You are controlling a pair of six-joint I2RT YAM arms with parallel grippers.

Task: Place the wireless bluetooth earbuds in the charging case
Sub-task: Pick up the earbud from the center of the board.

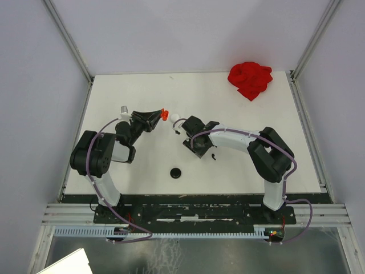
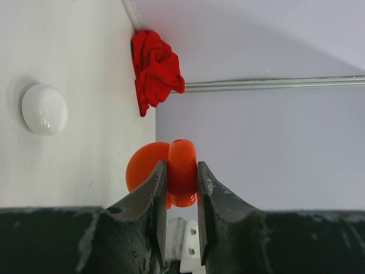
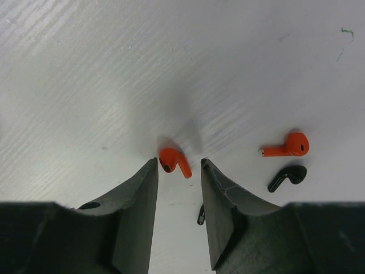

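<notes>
Red earbud point(image 3: 174, 161) — between parted right pincer point(image 3: 179, 161)

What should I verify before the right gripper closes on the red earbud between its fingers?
1. Right gripper open: ok.
2. Red earbud lies between its fingertips in the wrist view: ok.
3. Other red earbud and black earbud lie clear to one side: ok.
4. Left gripper clamps the red case: ok.
5. Case sockets exposed and ready to receive: cannot tell, hidden.
6. Fingertips low enough to grip: cannot tell.
</notes>
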